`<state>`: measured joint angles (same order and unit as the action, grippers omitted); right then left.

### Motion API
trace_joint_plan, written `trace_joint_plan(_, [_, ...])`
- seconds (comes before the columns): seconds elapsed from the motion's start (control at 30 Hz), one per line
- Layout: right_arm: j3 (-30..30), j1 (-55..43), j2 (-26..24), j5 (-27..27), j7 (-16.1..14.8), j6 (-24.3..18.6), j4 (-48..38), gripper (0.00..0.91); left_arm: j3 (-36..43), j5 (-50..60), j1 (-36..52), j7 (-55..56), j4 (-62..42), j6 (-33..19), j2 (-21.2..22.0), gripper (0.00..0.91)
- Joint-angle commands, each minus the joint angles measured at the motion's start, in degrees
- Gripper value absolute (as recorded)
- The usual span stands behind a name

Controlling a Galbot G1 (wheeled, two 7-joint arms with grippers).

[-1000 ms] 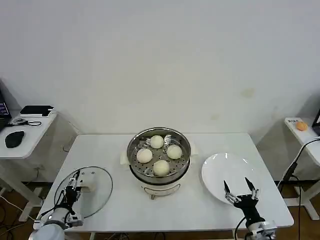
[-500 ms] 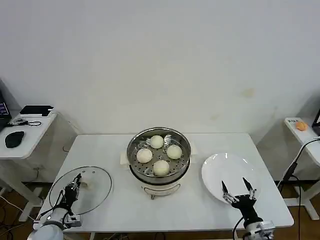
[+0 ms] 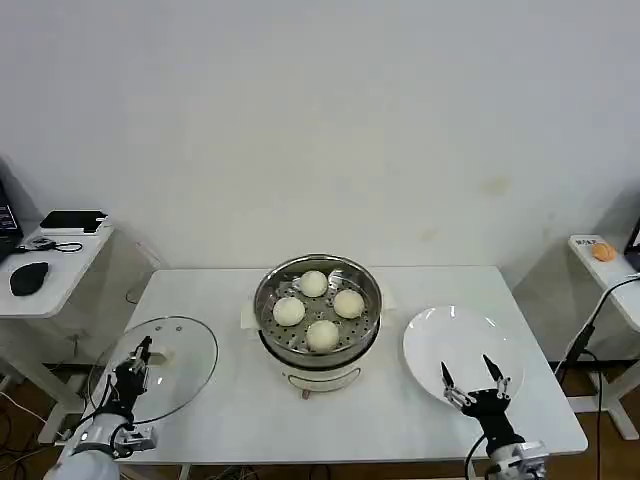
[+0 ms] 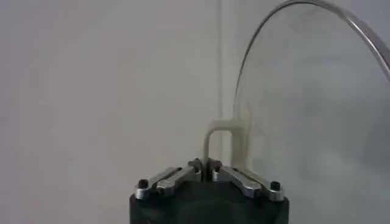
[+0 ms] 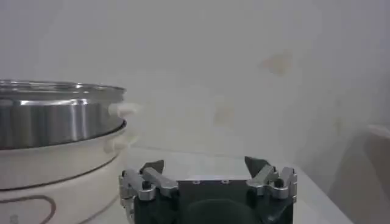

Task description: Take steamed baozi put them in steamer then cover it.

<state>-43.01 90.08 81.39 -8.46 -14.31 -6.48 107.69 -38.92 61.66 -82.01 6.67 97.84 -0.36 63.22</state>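
Pinching the cover's (image 3: 153, 368) white handle, left fingers (image 4: 183, 175) closed.

left pincer (image 3: 134, 366) lifted cover (image 3: 152, 368), tilted

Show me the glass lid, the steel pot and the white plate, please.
cover (image 3: 185, 350), head view, bare glass
steamer (image 3: 266, 300), head view, left rim
white plate (image 3: 445, 335), head view, bare middle
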Motion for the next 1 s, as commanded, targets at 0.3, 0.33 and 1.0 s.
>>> trace_joint_plan(0.3, [0.68,-0.08,-0.05,1.04,0.28,0.31,-0.04,0.907,4.87,-1.62,2.83,-5.74,16.78,11.52,-2.38,0.000])
trace_joint_plan(0.33, [0.77,-0.07,0.04,1.36,0.31,0.30,0.08,0.907,5.49,-1.48,3.71,-6.40,16.87,12.16,-2.65,0.000])
trace_joint_plan(1.0, [2.23,2.28,2.44,8.70,1.81,0.57,2.21,0.907,21.79,9.45,20.86,-21.45,15.37,23.20,3.42,0.000])
